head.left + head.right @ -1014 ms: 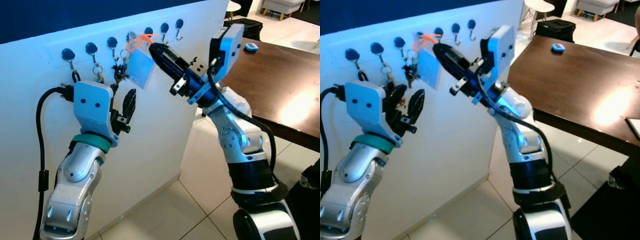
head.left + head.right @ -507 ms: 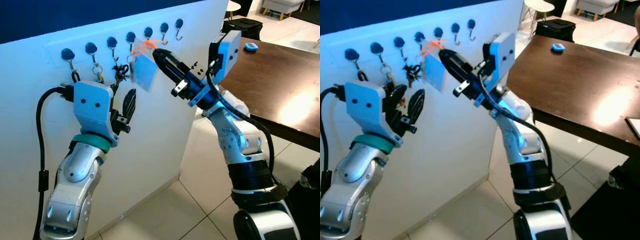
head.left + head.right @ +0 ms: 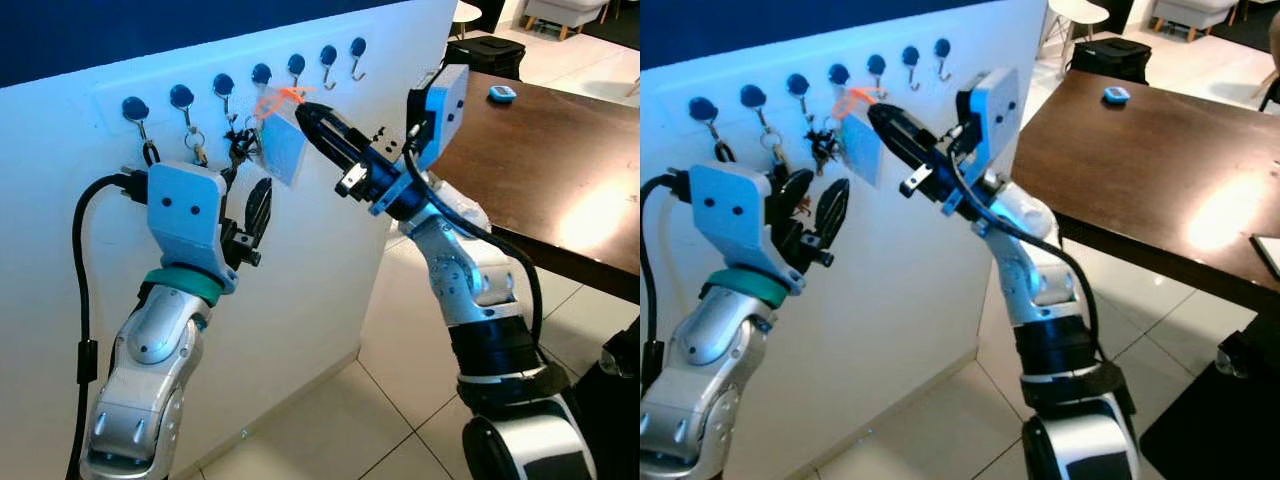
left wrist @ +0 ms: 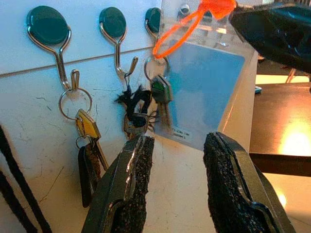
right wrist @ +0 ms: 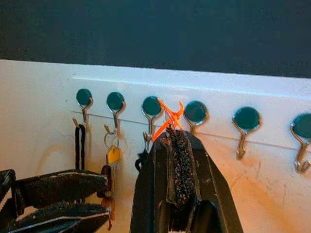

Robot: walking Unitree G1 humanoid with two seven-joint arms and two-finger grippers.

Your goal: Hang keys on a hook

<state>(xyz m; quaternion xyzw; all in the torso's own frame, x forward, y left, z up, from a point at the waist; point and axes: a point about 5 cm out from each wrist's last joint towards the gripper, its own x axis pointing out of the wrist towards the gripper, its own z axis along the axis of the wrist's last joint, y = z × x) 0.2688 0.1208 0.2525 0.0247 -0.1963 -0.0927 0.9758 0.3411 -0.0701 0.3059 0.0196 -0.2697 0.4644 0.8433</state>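
Keys [image 4: 160, 94] on an orange loop [image 3: 275, 100] with a blue tag [image 3: 282, 148], hanging against the white wall [image 3: 320, 260] just under the row of hooks [image 5: 194, 114] near its top edge. Right claw [image 3: 308, 117] pinching the orange loop, fingers pressed together, reaching toward the hooks. Left claw [image 4: 177, 179] hovering spread apart below the other key bunches [image 4: 87, 128], gripping nothing.

White wall [image 3: 330, 260] carries hooks [image 3: 181, 98] holding keys [image 4: 87, 127].
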